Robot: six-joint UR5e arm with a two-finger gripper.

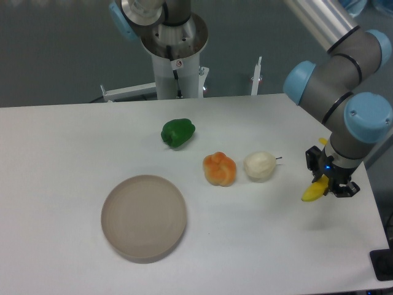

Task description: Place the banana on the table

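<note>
Banana (311,193) is at roughly 3 o'clock on the tabletop (61,141), near the right edge, with the gripper (329,184) clamped over its upper part; the fingers look closed around it, only the lower yellow end sticks out below and to the left, plus a sliver of yellow above. The fruit hangs tilted, tip pointing down toward the surface. The tip is not touching the tabletop; there's a faint shadow under it, but it's still clearly above the surface. Rest of the layout: cream-white rounded vegetable (259,166) just left of the gripper, orange pepper (220,169) touching or nearly touching that one's left side, green pepper (178,132) at about 12 o'clock from centre, round beige-grey plate (143,216) at 7 o'clock, nothing on it. Status as I read it: carry is not done yet, banana is over a bare patch of tabletop well apart from the plate. Left to do: finish the carry, lower the banana, release the grip, retract. Risk looks minor: banana is held off-centre, so it may tip or roll toward the right edge on release.
</note>
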